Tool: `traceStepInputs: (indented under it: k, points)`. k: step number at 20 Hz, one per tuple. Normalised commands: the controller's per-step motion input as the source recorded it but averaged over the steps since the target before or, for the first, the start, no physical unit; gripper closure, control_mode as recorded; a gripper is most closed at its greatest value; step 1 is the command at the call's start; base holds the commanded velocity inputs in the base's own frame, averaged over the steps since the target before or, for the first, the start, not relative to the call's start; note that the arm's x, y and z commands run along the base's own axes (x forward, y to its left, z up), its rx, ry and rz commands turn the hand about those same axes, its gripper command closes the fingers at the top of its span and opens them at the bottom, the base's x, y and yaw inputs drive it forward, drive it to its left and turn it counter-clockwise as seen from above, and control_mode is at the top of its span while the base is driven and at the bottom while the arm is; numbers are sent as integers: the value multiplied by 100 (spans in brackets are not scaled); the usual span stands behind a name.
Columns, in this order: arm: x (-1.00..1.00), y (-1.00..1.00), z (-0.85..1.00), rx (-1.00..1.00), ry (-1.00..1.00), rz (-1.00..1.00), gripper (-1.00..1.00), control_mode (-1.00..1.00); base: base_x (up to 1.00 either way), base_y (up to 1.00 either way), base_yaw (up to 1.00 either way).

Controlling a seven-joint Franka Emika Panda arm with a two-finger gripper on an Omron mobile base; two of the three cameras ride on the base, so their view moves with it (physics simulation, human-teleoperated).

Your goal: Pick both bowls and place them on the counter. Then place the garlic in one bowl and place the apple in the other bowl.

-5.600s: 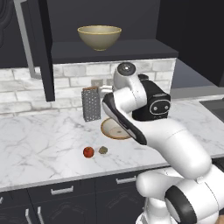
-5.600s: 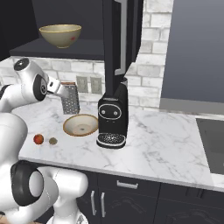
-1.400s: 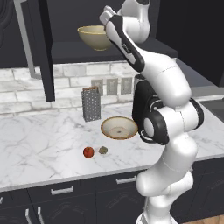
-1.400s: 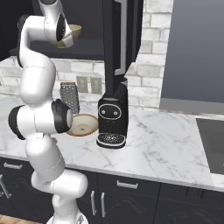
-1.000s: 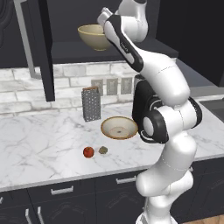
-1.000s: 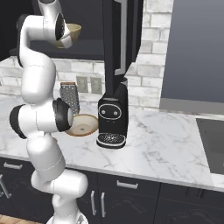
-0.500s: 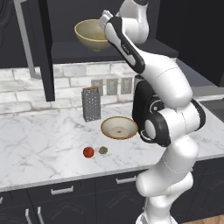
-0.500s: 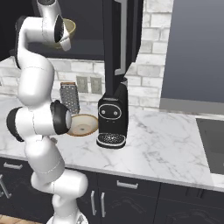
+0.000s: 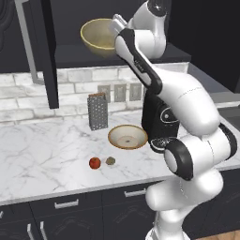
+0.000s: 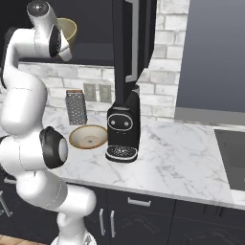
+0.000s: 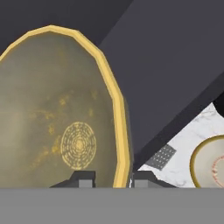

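Olive-tan deep bowl [image 11: 57,113] pinched at its yellow rim by the fingers [image 11: 83,178], lifted off the cabinet shelf [image 9: 117,55], shallow bowl [image 9: 127,137], apple [image 9: 94,162] and garlic [image 9: 110,161] left on the marble bench [image 9: 42,154], no readable writing seen.

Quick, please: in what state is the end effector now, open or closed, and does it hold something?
End effector: closed on the rim of the deep olive-tan bowl, one finger on each side of the rim.

light: even, soft, rendered | shadows: faint on counter [image 9: 42,154] | upper cabinet dim | focus: sharp
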Motion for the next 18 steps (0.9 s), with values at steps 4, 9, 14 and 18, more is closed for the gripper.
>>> traceStepInputs:
  k: [4, 9, 14, 18]
  points:
    - [-72, -2, -21, 5, -11, -5, 100, -100, 0, 0, 0]
    - [-68, -1, -21, 4, -1, -3, 100, -100, 0, 0, 0]
    - [-59, 0, -10, 2, 1, 0, 100, -100, 0, 0, 0]
    - [-43, 1, -30, 0, 13, 0, 100, -100, 0, 0, 0]
